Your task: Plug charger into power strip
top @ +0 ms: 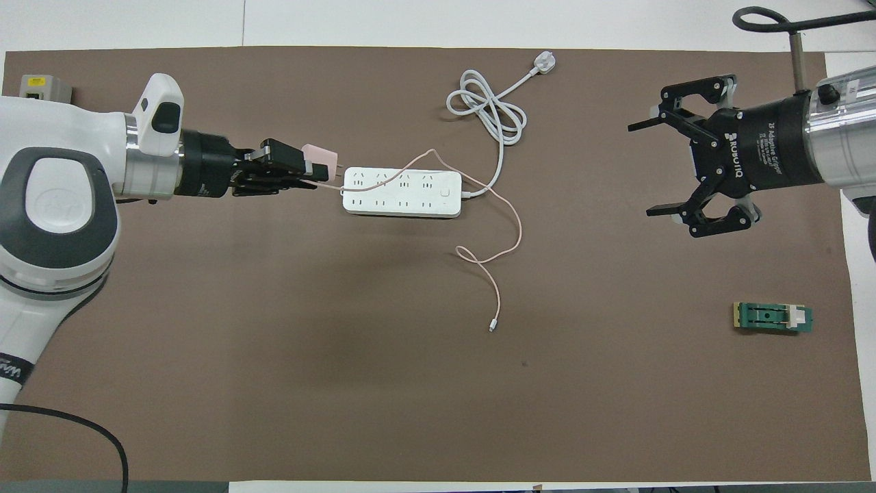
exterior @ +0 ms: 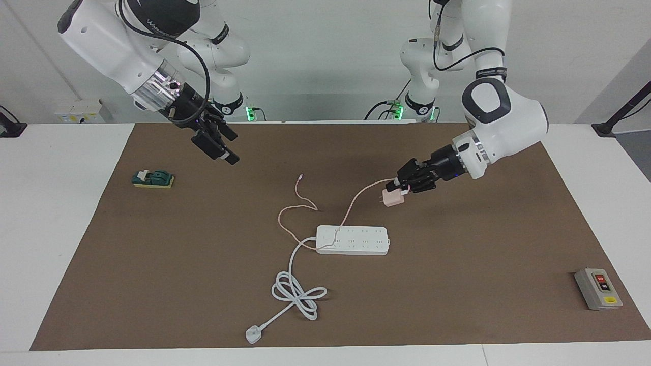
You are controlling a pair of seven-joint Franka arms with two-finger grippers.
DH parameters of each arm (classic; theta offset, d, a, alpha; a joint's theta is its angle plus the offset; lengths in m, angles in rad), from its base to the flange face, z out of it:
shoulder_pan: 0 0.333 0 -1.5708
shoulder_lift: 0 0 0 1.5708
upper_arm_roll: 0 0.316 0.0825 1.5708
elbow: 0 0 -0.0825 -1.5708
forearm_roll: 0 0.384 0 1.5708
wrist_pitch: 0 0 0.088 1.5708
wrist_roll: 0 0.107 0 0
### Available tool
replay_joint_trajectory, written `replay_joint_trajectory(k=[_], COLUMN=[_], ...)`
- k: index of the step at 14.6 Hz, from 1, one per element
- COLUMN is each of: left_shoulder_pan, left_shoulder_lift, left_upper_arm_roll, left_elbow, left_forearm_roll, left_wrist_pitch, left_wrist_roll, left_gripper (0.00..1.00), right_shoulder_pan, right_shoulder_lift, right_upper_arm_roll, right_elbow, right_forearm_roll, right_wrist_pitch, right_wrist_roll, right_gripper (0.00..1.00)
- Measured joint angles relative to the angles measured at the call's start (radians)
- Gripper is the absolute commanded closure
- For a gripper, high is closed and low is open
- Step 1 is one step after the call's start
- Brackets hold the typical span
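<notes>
Pale-pink charger [exterior: 393, 199]; white power strip [exterior: 353, 240]; brown mat [exterior: 457, 284]; grey box [exterior: 598, 288], red and black buttons.

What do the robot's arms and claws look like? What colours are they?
Both arms are fat, rounded white tubes with dark grey patches at the joints, and black cables loop along them. The left end effector and right end effector are black, each with two jointed fingers on a black wrist. White writing is printed on the right wrist, beside a shiny silver ring.
</notes>
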Motion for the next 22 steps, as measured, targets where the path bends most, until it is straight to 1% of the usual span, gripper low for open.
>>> replay_joint_trajectory(k=[2, 4, 7, 10, 12, 14, 16, 19, 22], left_shoulder_pan=[0.013, 0.013, 0.025, 0.036, 0.035, 0.031, 0.027, 0.016, 0.018], left_shoulder_lift=[-0.033, -0.067, -0.097, -0.108, -0.127, -0.141, -0.145, -0.146, -0.153], left_upper_arm_roll=[0.0, -0.005, -0.002, -0.001, -0.005, -0.018, -0.03, -0.032, -0.021], left_elbow=[0.028, 0.042, 0.042, 0.042, 0.042, 0.041, 0.041, 0.041, 0.04], left_forearm_roll=[0.193, 0.308, 0.413, 0.501, 0.562, 0.603, 0.634, 0.665, 0.668], left_wrist_pitch=[-0.083, -0.155, -0.215, -0.222, -0.223, -0.226, -0.231, -0.262, -0.303], left_wrist_roll=[-0.104, -0.185, -0.221, -0.23, -0.275, -0.397, -0.486, -0.516, -0.517], left_gripper=[1.0, 1.0, 1.0, 1.0, 1.0, 1.0, 1.0, 1.0, 1.0], right_shoulder_pan=[-0.024, -0.042, -0.056, -0.062, -0.064, -0.071, -0.084, -0.09, -0.09], right_shoulder_lift=[-0.005, -0.012, -0.023, -0.031, -0.038, -0.047, -0.053, -0.058, -0.061], right_upper_arm_roll=[-0.001, -0.002, -0.003, -0.003, -0.003, -0.004, -0.004, -0.003, 0.001], right_elbow=[0.0, 0.0, 0.0, 0.0, 0.0, 0.002, 0.019, 0.065, 0.088], right_forearm_roll=[-0.054, -0.131, -0.252, -0.388, -0.464, -0.492, -0.513, -0.578, -0.585], right_wrist_pitch=[-0.045, -0.076, -0.101, -0.105, -0.105, -0.108, -0.146, -0.223, -0.281], right_wrist_roll=[-0.152, -0.327, -0.597, -0.873, -1.021, -1.104, -1.167, -1.24, -1.248], right_gripper=[0.0, 0.0, 0.0, 0.0, 0.0, 0.0, 0.0, 0.0, 0.0])
